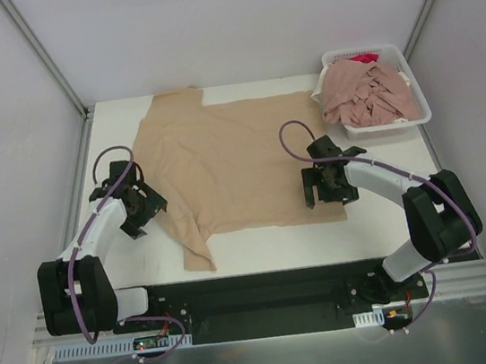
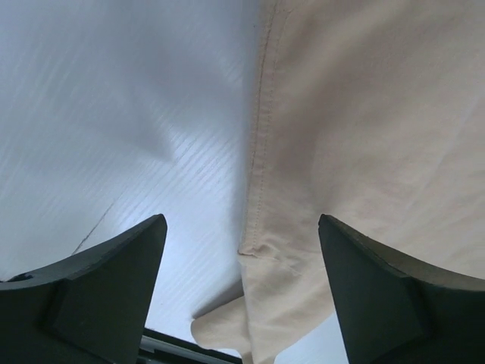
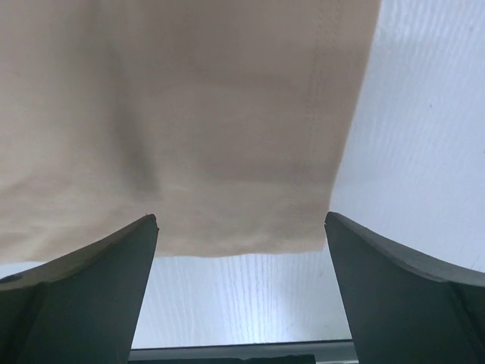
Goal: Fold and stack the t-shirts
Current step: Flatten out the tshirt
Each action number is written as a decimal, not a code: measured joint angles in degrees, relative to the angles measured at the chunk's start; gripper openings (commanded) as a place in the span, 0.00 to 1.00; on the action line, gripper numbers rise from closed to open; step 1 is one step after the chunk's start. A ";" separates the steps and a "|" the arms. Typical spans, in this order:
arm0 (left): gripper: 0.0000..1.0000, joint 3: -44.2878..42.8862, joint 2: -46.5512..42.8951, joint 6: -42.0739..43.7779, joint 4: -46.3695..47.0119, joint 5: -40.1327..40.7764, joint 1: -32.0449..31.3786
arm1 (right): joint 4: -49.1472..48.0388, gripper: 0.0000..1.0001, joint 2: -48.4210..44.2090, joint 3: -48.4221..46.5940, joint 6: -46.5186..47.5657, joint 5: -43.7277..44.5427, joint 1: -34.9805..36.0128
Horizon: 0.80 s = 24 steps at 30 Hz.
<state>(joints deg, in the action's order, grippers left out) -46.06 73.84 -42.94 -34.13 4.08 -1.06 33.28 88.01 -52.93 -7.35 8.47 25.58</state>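
Observation:
A tan-beige t-shirt (image 1: 231,161) lies spread flat on the white table (image 1: 270,246). One sleeve reaches the front edge at the left. My left gripper (image 1: 136,213) is open and empty, just above the shirt's left hem near the sleeve seam (image 2: 261,243). My right gripper (image 1: 326,190) is open and empty over the shirt's near right corner (image 3: 322,243). Dusty pink t-shirts (image 1: 367,97) lie heaped in the basket. Neither gripper touches cloth.
A white lattice basket (image 1: 423,107) stands at the back right corner. Grey walls close in the table on the left, the back and the right. A black rail (image 1: 259,293) runs along the near edge between the arm bases.

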 measured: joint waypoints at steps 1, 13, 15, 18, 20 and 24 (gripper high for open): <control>0.72 0.07 0.02 -0.39 0.68 -0.04 0.44 | -0.02 0.97 -0.96 1.03 -0.26 0.28 0.00; 0.38 1.38 9.31 -1.68 9.57 -4.52 4.13 | -0.44 0.97 -3.08 2.82 -2.49 4.09 -0.09; 0.11 2.01 9.64 -1.70 9.99 -5.07 4.13 | -0.46 0.97 -2.86 2.84 -2.73 4.44 -0.22; 0.00 1.92 11.13 -1.84 11.19 -5.18 4.15 | -0.52 0.97 -1.79 3.15 -3.17 4.63 -0.57; 0.00 1.33 12.04 -1.36 11.52 -5.46 4.26 | -0.52 0.97 -1.07 3.80 -3.34 4.59 -1.07; 0.00 1.09 12.28 -0.92 11.80 -5.53 5.75 | -0.57 0.97 -0.83 4.92 -4.17 2.89 -3.34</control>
<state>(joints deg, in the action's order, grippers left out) -44.97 86.13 -43.86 -22.33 -1.45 4.69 32.71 87.18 -48.01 -11.53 11.35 22.24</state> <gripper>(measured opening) 0.011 0.970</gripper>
